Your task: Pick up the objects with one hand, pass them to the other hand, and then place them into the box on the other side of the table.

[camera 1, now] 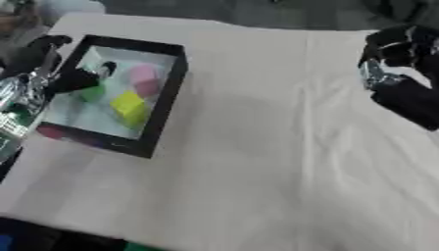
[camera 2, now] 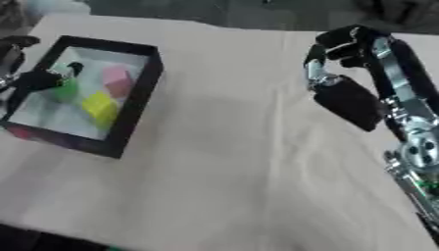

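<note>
A black-walled box (camera 1: 167, 83) sits at the table's left side. Inside it lie a pink block (camera 1: 144, 78), a yellow block (camera 1: 129, 105) and a green block (camera 1: 92, 93). My left hand (camera 1: 73, 79) reaches over the box's left wall, its dark fingertips right above the green block. They do not touch it. My right hand (camera 2: 347, 100) hovers over the table's right side, far from the box, fingers loosely bent and nothing in it.
A beige cloth (camera 1: 257, 147) covers the table, and its wide middle lies between the two hands. A dark reddish shape (camera 1: 56, 132) shows at the box's near-left corner. Dark clutter lies beyond the far edge.
</note>
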`<state>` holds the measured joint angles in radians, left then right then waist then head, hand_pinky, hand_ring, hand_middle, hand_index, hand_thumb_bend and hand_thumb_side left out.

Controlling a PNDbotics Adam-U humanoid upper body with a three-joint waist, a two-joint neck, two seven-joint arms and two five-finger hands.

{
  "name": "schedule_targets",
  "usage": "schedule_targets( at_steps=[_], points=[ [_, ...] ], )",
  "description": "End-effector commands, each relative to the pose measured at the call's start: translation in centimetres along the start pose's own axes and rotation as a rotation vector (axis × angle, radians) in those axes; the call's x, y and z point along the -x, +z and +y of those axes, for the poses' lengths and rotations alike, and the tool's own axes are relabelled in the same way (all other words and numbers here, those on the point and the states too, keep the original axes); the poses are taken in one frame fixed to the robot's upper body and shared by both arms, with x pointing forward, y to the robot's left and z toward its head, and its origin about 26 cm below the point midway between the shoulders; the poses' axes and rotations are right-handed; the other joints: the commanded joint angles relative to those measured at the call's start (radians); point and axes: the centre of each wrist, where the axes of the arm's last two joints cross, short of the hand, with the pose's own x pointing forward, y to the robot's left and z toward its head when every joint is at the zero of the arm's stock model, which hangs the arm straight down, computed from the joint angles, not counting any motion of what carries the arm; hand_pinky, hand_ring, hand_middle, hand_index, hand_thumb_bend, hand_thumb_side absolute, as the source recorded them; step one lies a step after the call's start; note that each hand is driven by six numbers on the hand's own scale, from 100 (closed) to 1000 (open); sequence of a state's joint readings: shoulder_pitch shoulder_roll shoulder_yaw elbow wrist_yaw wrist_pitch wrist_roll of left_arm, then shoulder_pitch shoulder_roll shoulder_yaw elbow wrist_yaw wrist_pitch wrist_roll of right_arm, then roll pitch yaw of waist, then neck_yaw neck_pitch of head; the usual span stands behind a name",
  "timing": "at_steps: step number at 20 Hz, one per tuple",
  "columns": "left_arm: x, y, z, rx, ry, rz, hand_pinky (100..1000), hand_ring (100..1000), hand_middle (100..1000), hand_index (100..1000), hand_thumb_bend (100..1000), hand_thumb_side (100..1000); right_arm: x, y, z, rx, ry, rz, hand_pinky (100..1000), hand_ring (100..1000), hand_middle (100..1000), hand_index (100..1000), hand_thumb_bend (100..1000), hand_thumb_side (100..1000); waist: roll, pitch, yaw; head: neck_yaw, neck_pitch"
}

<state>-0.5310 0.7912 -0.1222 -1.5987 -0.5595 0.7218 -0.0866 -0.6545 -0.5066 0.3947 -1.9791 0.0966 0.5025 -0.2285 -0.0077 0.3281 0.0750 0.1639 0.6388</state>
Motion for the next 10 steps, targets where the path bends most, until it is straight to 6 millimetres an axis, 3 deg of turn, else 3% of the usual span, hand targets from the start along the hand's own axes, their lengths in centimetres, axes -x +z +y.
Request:
schedule_targets(
  at_steps=[1,3,4,6,7,10],
  points=[
    [0.0,-0.2,1.5,-0.052,-0.001,0.004,908,893,886,931,525,638,-0.5,0.0,-0.9,0.023,0.012,-0.027,786,735,686,701,100,386,-0.008,-0.043,0.000,-0.004,-0.010],
    [-0.2,-0.1,1.7,-0.063,0.014,-0.001,897,884,884,913,496,627,-0.5,0.0,-1.0,0.029,0.011,-0.027,786,735,687,701,100,384,-0.007,-0.043,0.000,-0.007,-0.010],
    [-0.3,0.0,1.9,-0.070,0.029,-0.006,891,880,885,900,426,609,-0.5,0.0,-1.0,0.033,0.011,-0.028,786,736,688,702,100,381,-0.007,-0.044,0.000,-0.011,-0.011],
    [-0.7,0.4,2.2,-0.075,0.086,-0.037,884,875,889,890,278,656,-0.4,0.0,-1.2,0.052,0.017,-0.031,788,738,692,704,100,379,-0.006,-0.044,0.000,-0.017,-0.011],
    [-0.8,0.6,2.4,-0.078,0.124,-0.052,869,868,893,879,100,773,-0.4,0.0,-1.3,0.064,0.023,-0.031,789,740,695,707,100,379,-0.005,-0.044,0.000,-0.020,-0.011],
    [-1.1,1.1,2.9,-0.116,0.261,-0.098,849,861,901,869,100,715,-0.2,0.0,-1.8,0.117,0.037,-0.026,793,745,701,708,100,385,-0.004,-0.044,-0.001,-0.029,-0.013]
  ],
)
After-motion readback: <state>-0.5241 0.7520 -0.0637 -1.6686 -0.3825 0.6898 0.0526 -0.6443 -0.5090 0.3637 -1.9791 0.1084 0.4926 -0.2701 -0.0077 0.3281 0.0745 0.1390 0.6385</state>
